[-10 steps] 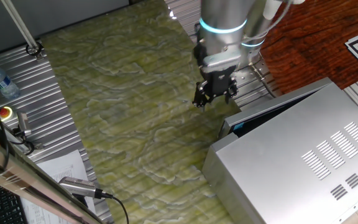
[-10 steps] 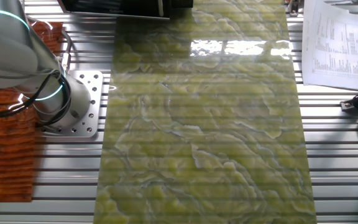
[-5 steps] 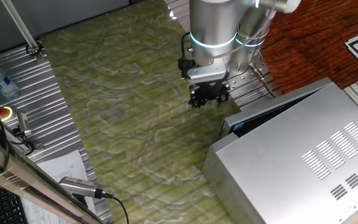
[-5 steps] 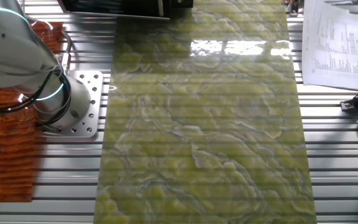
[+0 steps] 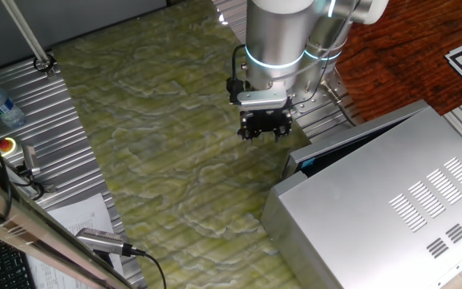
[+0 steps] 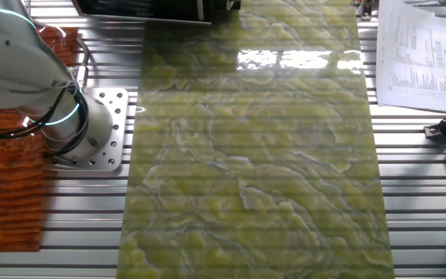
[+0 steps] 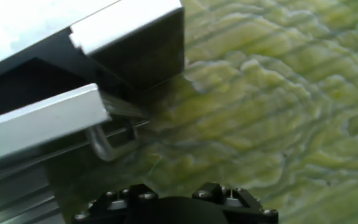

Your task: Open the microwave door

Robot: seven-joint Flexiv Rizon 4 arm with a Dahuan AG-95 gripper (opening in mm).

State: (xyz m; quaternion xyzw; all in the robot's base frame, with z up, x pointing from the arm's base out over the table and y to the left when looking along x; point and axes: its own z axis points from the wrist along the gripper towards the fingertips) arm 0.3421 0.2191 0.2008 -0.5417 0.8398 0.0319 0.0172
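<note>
The gripper [image 5: 264,132], whose finger spacing I cannot tell, hovers near the slightly ajar microwave door [image 5: 351,134]; next it should reach the door's handle [image 7: 107,144].

Silver-grey cylindrical arm [image 5: 277,28], glowing cyan ring at joint, black tool [image 5: 265,124] with visible screws

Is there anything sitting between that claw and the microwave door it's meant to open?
Nothing visible. The gripper hangs over bare green mat, apart from the door, which already stands slightly ajar on the microwave. The hand view shows only mat before the door's handle.
</note>
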